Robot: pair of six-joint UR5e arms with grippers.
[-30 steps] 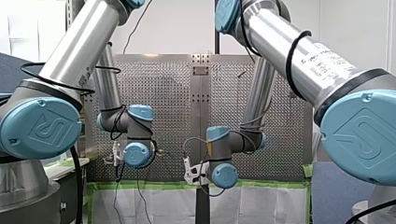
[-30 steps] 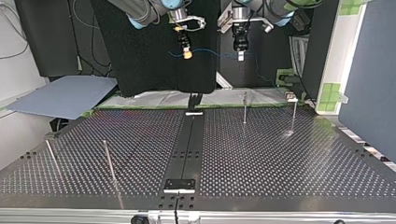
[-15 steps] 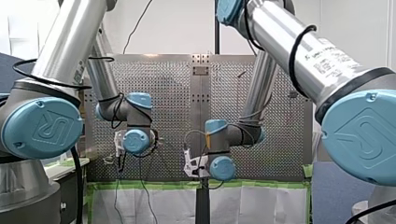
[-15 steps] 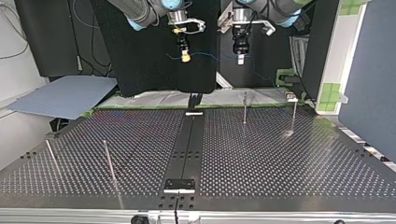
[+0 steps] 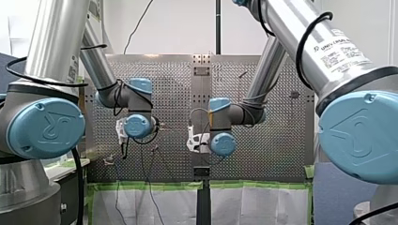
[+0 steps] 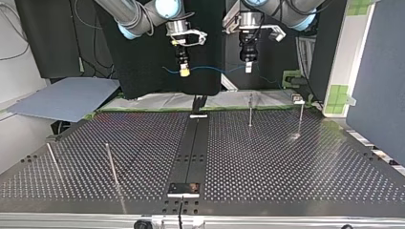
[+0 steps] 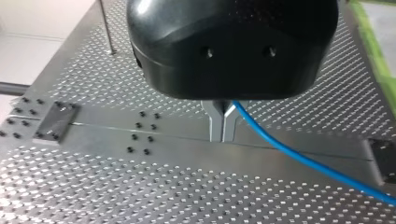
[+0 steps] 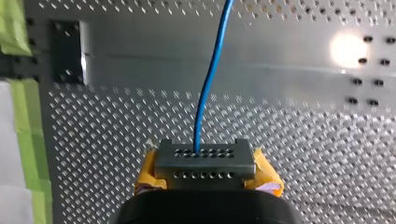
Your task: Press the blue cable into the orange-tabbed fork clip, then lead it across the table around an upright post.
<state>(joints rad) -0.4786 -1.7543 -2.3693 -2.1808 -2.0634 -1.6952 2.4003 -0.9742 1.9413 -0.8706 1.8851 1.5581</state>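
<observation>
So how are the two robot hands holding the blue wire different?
Fingers: my left gripper has thin, plain metal ones, while my right gripper has a wide metal tip with rows of small holes. Pads: my right gripper wears yellow pads, and my left gripper shows none. Both have black bodies, and both are shut on the blue cable, up above the table.

It was plainly a robotics lab: two silver-and-blue industrial arms hung over a perforated metal table edged with green tape, backed by black screens.
</observation>
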